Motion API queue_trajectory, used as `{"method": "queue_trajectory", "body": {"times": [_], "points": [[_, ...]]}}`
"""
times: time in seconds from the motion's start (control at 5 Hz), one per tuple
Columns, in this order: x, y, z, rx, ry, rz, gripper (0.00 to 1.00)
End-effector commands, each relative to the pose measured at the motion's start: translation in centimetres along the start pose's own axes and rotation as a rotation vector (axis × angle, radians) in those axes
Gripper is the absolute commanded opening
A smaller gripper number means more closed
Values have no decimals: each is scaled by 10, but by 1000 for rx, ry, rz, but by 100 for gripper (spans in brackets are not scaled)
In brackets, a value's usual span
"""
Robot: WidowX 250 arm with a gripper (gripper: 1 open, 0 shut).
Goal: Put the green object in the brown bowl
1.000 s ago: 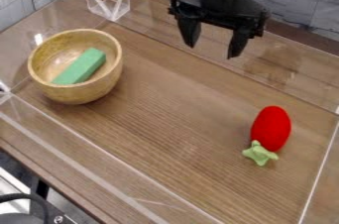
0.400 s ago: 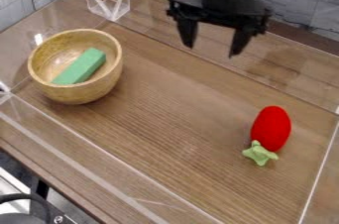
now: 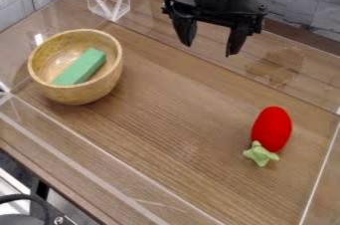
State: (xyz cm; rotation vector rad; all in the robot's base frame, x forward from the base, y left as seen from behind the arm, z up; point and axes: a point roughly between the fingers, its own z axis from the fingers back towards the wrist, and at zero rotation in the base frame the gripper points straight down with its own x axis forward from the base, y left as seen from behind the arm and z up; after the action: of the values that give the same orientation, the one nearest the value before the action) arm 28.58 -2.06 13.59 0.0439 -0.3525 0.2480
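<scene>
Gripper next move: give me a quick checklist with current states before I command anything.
1. Green object inside brown bowl: ok.
2. Gripper empty, fingers spread: ok.
3. Gripper clear of the bowl, off to its right near the back: ok.
4. Bowl upright on the table: ok.
5. Red strawberry-like thing apart from gripper and bowl: ok.
6. Gripper height above the table: cannot tell from this single view.

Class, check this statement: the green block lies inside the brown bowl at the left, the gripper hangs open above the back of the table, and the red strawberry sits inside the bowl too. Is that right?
Not quite. The red strawberry is not in the brown bowl; it lies on the table at the right, far from it. The camera view shows this. The rest holds: the green block is in the bowl, and the gripper hangs open at the back.
</scene>
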Motion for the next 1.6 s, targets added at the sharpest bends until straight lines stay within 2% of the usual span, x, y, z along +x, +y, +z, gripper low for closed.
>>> {"method": "queue_trajectory", "body": {"times": [0.0, 0.2, 0.4, 0.6, 1.0, 1.2, 1.4], "points": [[2, -4, 1, 11, -30, 47, 100], [3, -5, -4, 30, -30, 99, 100], [14, 9, 3, 22, -28, 95, 100], [22, 15, 7, 1, -14, 92, 100], [9, -5, 4, 18, 9, 100, 100], [0, -6, -8, 5, 13, 50, 100], [0, -1, -13, 13, 5, 74, 100]]}}
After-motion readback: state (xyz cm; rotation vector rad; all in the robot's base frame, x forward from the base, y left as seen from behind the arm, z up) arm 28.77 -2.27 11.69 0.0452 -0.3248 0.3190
